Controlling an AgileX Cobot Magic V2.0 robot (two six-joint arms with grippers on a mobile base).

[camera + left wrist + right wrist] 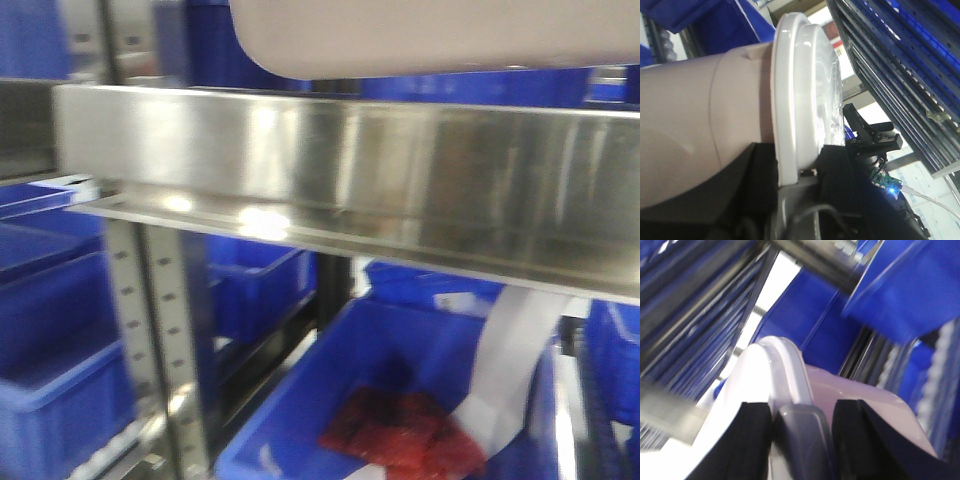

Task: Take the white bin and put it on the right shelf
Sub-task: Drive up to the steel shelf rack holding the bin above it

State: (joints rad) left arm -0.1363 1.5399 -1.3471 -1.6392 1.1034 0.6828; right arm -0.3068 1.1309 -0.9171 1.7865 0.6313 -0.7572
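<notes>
The white bin (pixel 430 35) hangs just above the shiny steel front rail of the right shelf (pixel 350 175); only its rounded pinkish-white underside shows at the top of the front view. In the left wrist view my left gripper (pixel 810 172) is shut on the bin's rim (pixel 795 110), with the pinkish body (pixel 695 135) on the left. In the right wrist view my right gripper (pixel 802 427) is shut on the other end of the bin (pixel 790 375), one finger either side of the rim and its grey latch (pixel 802 440).
Blue open bins (pixel 60 350) fill the lower shelves, one holding red packets (pixel 400 430) and a white strip. A perforated steel upright (pixel 160 340) stands at the lower left. More blue bins and rack slats surround both wrists.
</notes>
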